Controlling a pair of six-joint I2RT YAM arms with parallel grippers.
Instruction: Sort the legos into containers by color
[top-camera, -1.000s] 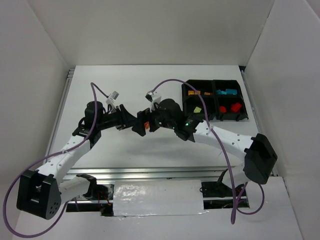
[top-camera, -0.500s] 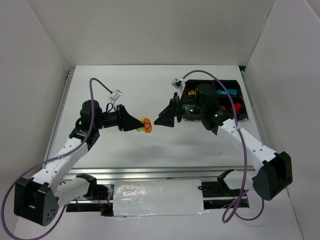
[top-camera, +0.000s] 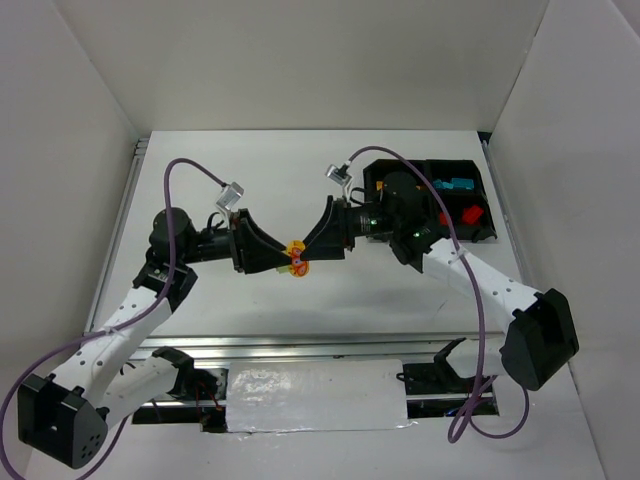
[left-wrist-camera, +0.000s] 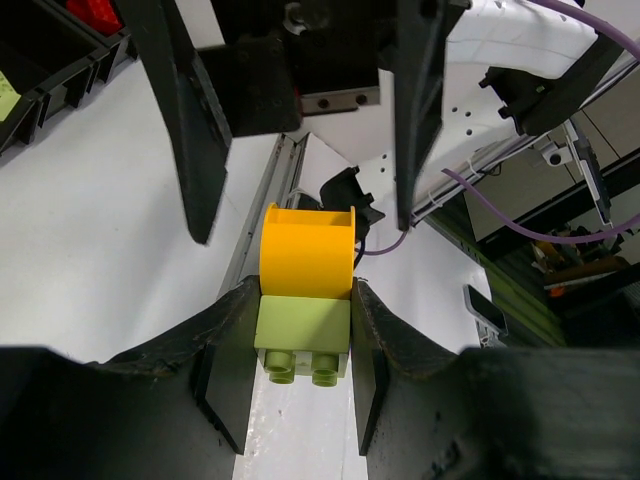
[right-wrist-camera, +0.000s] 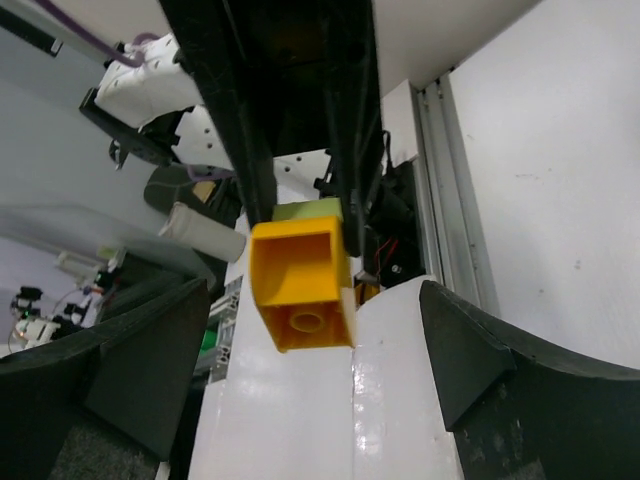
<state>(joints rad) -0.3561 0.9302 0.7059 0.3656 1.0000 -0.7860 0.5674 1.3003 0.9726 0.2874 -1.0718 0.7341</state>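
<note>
I see my left gripper (left-wrist-camera: 300, 345) clamped narrow on a small pale yellow-green plastic brick (left-wrist-camera: 302, 335), its two studs pointing back at the wrist camera. A hollow orange-yellow plastic brick (left-wrist-camera: 305, 255) is stuck on the other end of it, past the fingertips. In the top view this pair hangs above the white table (top-camera: 250, 160), well left of the black four-compartment plastic tray (top-camera: 478, 233) and a little nearer than its near edge.

My right gripper (right-wrist-camera: 315, 290) reaches out from over the tray's left side and faces the left one tip to tip. Its jaws are spread wide. From its wrist camera, the orange-yellow brick sits between the fingers with a gap on each side, not touching.

In the tray, teal plastic bricks (top-camera: 455, 185) lie in the far right compartment and red plastic bricks (top-camera: 470, 213) in the near right one. The right arm covers most of the left compartments.
</note>
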